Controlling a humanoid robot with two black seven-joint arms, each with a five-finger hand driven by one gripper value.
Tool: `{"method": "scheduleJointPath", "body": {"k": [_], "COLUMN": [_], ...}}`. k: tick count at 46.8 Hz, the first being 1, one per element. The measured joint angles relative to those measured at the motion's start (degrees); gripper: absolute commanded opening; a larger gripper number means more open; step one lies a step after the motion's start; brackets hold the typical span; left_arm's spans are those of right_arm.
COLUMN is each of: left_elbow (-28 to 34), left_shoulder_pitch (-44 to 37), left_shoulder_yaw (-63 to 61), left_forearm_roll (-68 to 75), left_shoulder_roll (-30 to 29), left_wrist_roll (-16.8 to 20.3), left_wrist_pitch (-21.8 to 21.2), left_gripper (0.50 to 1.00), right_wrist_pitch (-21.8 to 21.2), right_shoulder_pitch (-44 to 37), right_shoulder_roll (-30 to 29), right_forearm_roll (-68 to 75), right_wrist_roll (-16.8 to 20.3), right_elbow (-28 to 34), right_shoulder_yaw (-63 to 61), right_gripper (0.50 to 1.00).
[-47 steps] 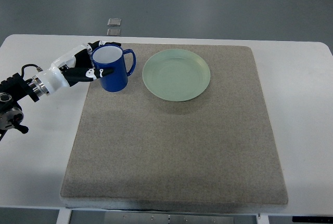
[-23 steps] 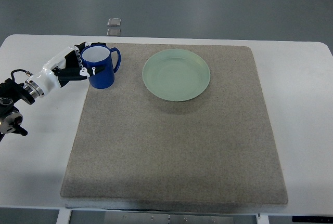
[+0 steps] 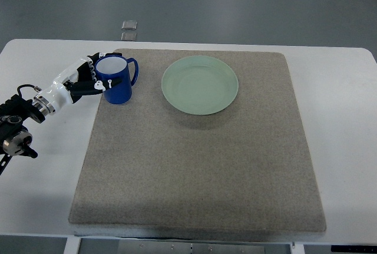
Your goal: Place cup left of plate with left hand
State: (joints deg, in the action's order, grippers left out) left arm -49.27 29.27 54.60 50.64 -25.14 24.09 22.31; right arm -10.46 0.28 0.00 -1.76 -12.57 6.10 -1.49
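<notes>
Cup first: the glossy deep-blue ceramic cup (image 3: 115,81) with a white inside and a looped handle stands upright near the far-left corner of the grey felt mat (image 3: 200,165). Its handle points toward the pale green round plate (image 3: 199,84), which lies to its right on the mat, apart from it with a strip of mat between them. Nearest me, my left arm comes in from the picture's left edge over the white table (image 3: 41,183). My left hand (image 3: 88,79), white with black joints, is wrapped about the cup's left side, fingers (image 3: 101,82) curled against the wall and rim, clamped on it. Whether the base rests on the mat I cannot tell. Beyond the table's far edge, two small grey square tiles (image 3: 129,29) lie on the floor
</notes>
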Motion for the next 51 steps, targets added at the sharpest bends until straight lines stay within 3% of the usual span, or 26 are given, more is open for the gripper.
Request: {"method": "scheduleJointPath", "body": {"k": [5,8,14,19,27,37,42,44,51], "left_elbow": [0.78,1.01,1.06,1.08,1.03,0.61,0.42,0.37,0.22], "left_shoulder_pitch": [0.0,0.0,-0.08,-0.04,0.14,0.43,0.68,0.75,0.89], "left_shoulder_yaw": [-0.02,-0.02,-0.02,-0.02,-0.02,0.31,1.02,1.1,1.08], "left_forearm_roll": [-0.05,-0.18,-0.29,-0.29,-0.29,-0.43,-0.68,-1.3,-7.69], "left_shoulder_roll": [0.0,0.0,0.0,0.0,-0.01,-0.86,-2.38,-3.02,-5.65], "left_wrist_roll": [0.0,0.0,0.0,0.0,0.0,0.0,0.0,0.0,-0.01], "left_wrist_pitch": [0.0,0.12,0.37,0.68,0.89,3.14,4.58,5.01,5.55], "left_gripper": [0.778,0.838,0.859,0.923,0.958,0.958,0.966,0.994,0.999], "right_wrist_pitch": [0.0,0.0,0.0,0.0,0.0,0.0,0.0,0.0,0.0], "right_shoulder_pitch": [-0.01,-0.02,-0.02,0.04,-0.01,-0.01,-0.02,-0.02,-0.02], "right_shoulder_roll": [0.0,0.0,0.0,0.0,0.0,0.0,0.0,0.0,0.0], "right_forearm_roll": [0.0,0.0,0.0,0.0,0.0,0.0,0.0,0.0,0.0], "right_wrist_roll": [0.0,0.0,0.0,0.0,0.0,0.0,0.0,0.0,0.0], "right_elbow": [0.02,0.01,-0.01,0.0,0.01,0.01,0.0,-0.01,0.0], "right_shoulder_yaw": [0.0,0.0,0.0,0.0,0.0,0.0,0.0,0.0,0.0], "right_gripper": [0.932,0.932,0.932,0.932,0.932,0.932,0.932,0.932,0.932]}}
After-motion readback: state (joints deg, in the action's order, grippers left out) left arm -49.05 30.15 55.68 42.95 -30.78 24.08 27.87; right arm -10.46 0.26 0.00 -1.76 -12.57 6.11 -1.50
